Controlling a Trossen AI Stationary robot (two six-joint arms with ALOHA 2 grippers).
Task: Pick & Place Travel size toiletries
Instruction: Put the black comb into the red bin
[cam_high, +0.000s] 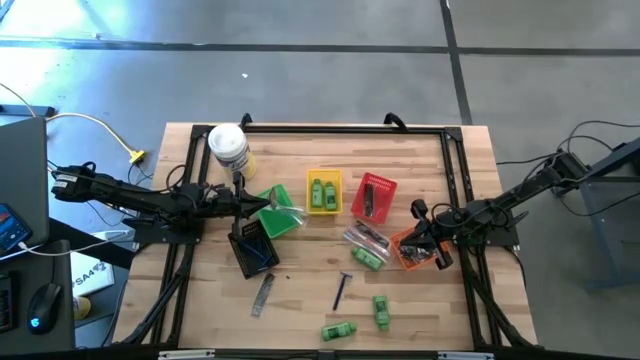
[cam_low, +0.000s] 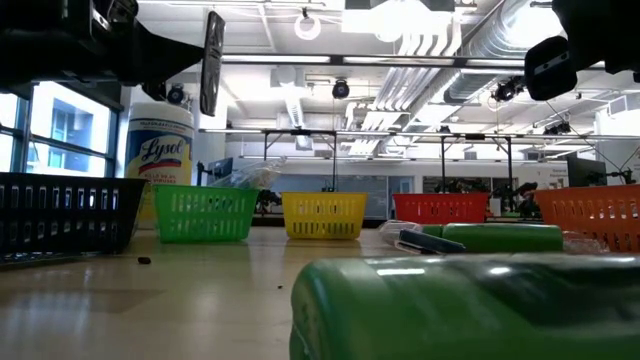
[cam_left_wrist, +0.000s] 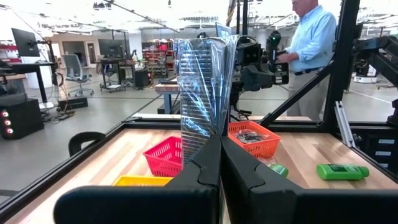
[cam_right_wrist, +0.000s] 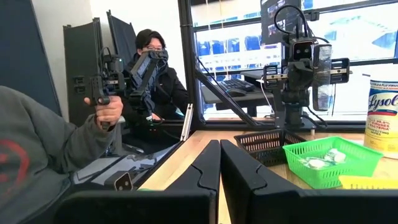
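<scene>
My left gripper (cam_high: 243, 200) is shut on a grey comb in a clear wrapper (cam_left_wrist: 202, 87), which stands upright near the green basket (cam_high: 280, 212) and black basket (cam_high: 252, 245). The low view shows the comb (cam_low: 212, 60) edge-on, high above the table. My right gripper (cam_high: 425, 228) is shut and holds nothing (cam_right_wrist: 220, 146), by the orange basket (cam_high: 415, 250). Green mini bottles (cam_high: 340, 329) (cam_high: 381, 310), a dark razor (cam_high: 342, 290) and another comb (cam_high: 263, 294) lie flat on the wood near the front edge. My left gripper pinches the wrapped comb between its two fingers, on the wrapper's flat faces (cam_left_wrist: 200, 142). The fingers come at it about level, from the table's left side, and lie across the comb. It stands upright and is lifted clear of the table; the fingers hide its lower part.
A yellow basket (cam_high: 323, 192) with green bottles and a red basket (cam_high: 373, 196) stand mid-table. A white canister (cam_high: 229, 148) is at the far left. Clear packets (cam_high: 365, 238) and a green bottle (cam_high: 368, 258) lie left of the orange basket. People are beyond the table.
</scene>
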